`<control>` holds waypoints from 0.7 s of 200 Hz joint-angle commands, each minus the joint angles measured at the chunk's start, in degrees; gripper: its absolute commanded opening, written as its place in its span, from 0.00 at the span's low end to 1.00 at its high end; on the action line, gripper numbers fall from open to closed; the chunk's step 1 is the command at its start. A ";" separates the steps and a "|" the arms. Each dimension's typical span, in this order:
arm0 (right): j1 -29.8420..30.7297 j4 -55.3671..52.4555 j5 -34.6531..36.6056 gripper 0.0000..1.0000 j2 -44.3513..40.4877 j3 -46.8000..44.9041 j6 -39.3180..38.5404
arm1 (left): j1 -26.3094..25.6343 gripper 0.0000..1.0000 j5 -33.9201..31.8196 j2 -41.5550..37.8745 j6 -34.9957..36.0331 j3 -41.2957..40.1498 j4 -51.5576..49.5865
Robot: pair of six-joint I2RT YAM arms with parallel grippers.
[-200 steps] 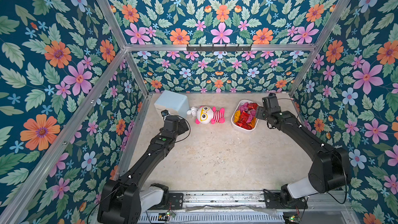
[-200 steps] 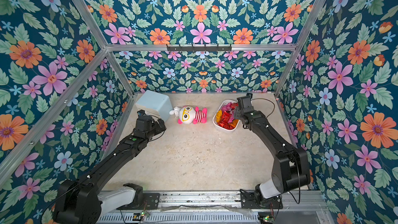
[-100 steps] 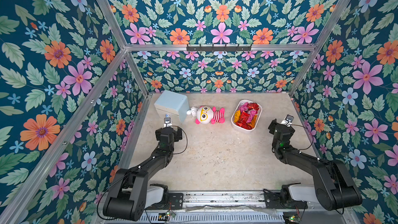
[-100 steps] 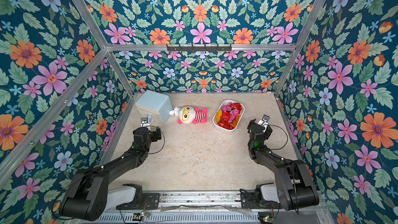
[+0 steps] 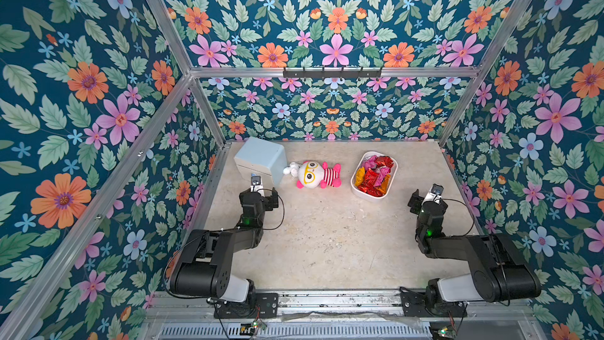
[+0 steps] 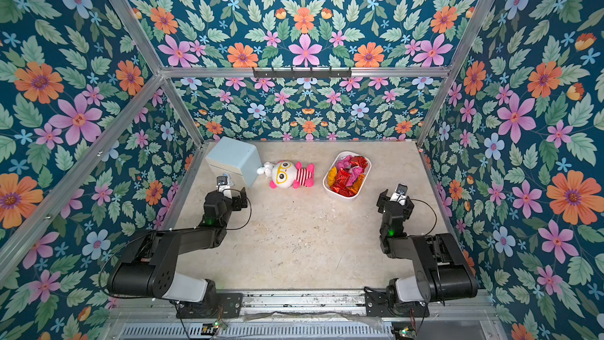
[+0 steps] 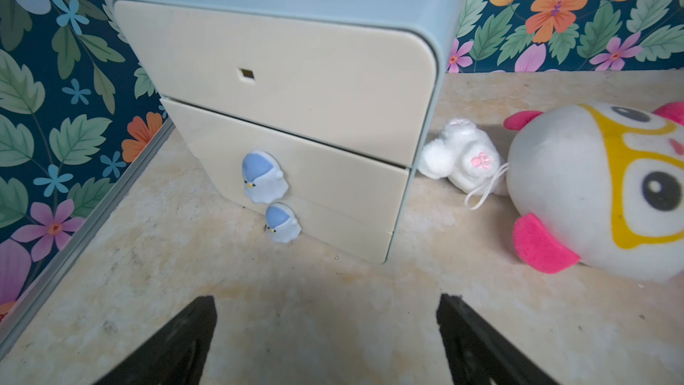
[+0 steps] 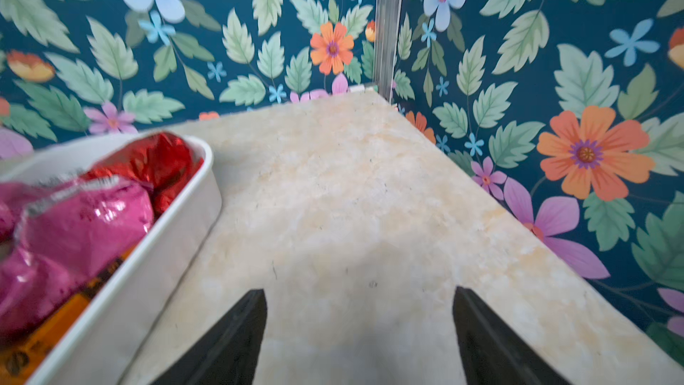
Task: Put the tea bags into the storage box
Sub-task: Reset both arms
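The storage box (image 5: 368, 198), a shallow white tub, sits at the back right of the table and holds a heap of red, pink and orange tea bags (image 5: 372, 176). Both top views show it, box (image 6: 340, 196) and tea bags (image 6: 346, 176) alike. My right gripper (image 5: 425, 199) hangs low to the right of the box, apart from it. In the right wrist view the right gripper (image 8: 359, 292) is open and empty over bare table, with the box wall (image 8: 148, 272) and tea bags (image 8: 74, 224) beside it. My left gripper (image 7: 325, 300) is open and empty, facing the cabinet.
A pale blue drawer cabinet (image 5: 261, 158) stands at the back left, with the left gripper (image 5: 261, 196) just in front of it. A pink-and-white plush doll (image 5: 315, 174) lies between the cabinet and the box. Floral walls enclose three sides.
Both arms have folded back toward the front. The right gripper has left the storage box and come down to its right with its jaws wider apart. The left gripper is still just in front of the cabinet.
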 commanded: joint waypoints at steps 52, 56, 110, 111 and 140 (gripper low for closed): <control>-5.39 12.86 -12.23 0.99 1.10 -4.79 4.06 | 2.20 0.99 -10.73 -1.70 0.78 -6.77 16.03; -5.39 12.82 -12.31 0.99 1.02 -4.82 4.05 | 2.82 0.99 -10.04 -1.20 0.14 -6.42 15.41; -5.39 14.75 -12.68 0.99 1.84 -4.99 3.80 | 5.65 0.99 -4.24 7.24 -0.87 -5.55 20.68; -5.39 14.65 -12.69 0.99 1.79 -5.03 3.77 | 5.68 0.99 -4.00 7.14 -0.82 -5.48 20.19; -5.39 13.81 -15.56 0.99 1.94 -4.46 2.69 | 5.71 0.99 -2.40 7.63 0.19 -5.46 21.14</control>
